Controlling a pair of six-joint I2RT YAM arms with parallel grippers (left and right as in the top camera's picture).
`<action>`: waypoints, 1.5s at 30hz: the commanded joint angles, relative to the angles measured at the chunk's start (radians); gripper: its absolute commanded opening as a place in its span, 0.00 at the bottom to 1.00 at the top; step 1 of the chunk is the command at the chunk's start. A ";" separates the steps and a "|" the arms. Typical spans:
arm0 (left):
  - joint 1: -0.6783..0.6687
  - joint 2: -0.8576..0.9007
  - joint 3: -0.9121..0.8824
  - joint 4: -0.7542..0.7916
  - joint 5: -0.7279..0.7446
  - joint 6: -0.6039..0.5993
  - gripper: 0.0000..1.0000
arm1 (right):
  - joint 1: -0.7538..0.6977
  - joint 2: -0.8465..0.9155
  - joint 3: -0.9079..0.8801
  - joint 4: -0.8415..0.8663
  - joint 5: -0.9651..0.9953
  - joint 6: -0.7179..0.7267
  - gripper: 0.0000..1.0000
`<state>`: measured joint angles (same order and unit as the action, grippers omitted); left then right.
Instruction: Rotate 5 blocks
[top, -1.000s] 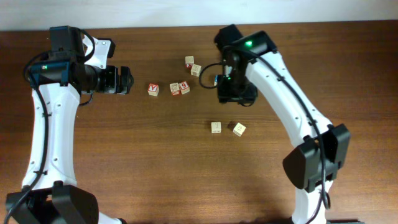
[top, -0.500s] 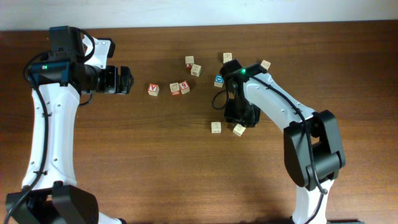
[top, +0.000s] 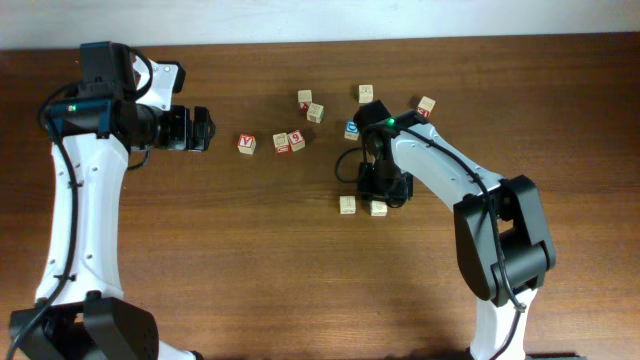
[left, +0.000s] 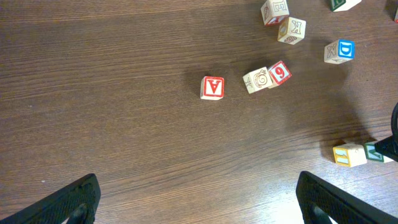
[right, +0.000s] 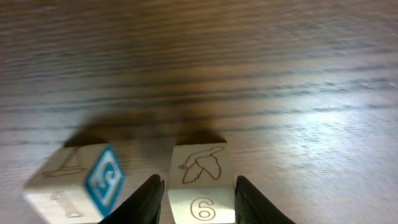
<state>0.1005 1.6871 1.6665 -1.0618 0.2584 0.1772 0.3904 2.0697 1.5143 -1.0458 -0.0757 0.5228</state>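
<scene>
Overhead, right gripper (top: 380, 200) has shifted to straddle a block (right: 200, 177) (bird-faced).

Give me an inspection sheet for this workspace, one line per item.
surface: brown wooden table.
job's things: blue D block and red 9 block lie free; bird block sits inside the right gripper.
clutter: red V block, left of the 9.
grippers: left gripper wide open, holding nothing; right fingers flank the bird block, grip unclear.
cables: black cable looped beside the right wrist.
surroundings: pale wall behind the table.
</scene>
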 joint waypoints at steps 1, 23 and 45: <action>0.001 0.006 0.022 0.001 0.008 -0.005 0.99 | -0.004 0.003 -0.006 0.026 -0.058 -0.080 0.38; 0.001 0.006 0.022 0.001 0.008 -0.005 0.99 | -0.044 -0.135 0.204 -0.191 -0.047 -0.221 0.46; 0.000 0.006 0.022 0.001 0.008 -0.005 0.99 | 0.060 -0.137 -0.238 0.137 -0.081 -0.389 0.12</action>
<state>0.1005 1.6871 1.6669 -1.0618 0.2584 0.1772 0.4355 1.9274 1.2819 -0.9180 -0.1467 0.1593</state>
